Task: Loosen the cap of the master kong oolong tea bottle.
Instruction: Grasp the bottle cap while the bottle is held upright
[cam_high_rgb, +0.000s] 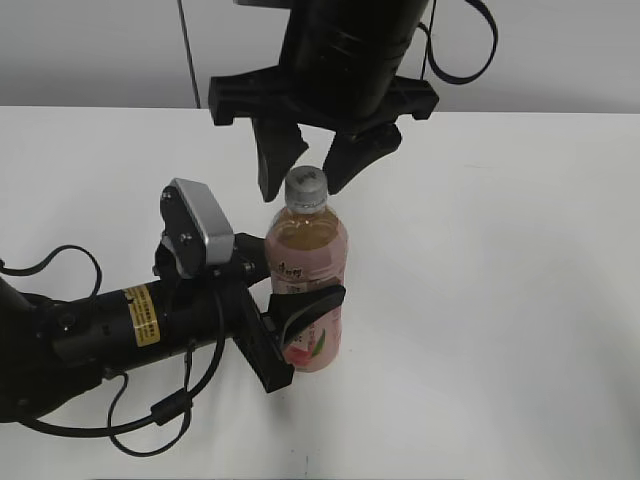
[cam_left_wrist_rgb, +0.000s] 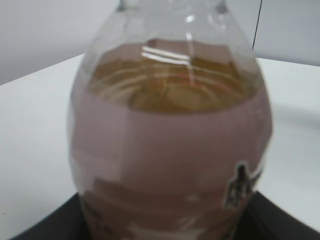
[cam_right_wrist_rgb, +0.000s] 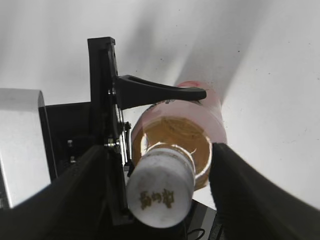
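Two end effectors meet mid-frame: the left end effector (cam_high_rgb: 300, 335) clamps the pink-labelled master kong oolong tea bottle (cam_high_rgb: 307, 290) upright on the bench (cam_high_rgb: 500, 300); the right end effector (cam_high_rgb: 307, 160), spread, straddles the cap (cam_high_rgb: 306, 187), its print unreadable.

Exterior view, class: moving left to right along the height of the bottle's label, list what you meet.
Left arm's yellow warning sticker → silver wrist camera → left gripper → master kong oolong tea bottle → bare white table.
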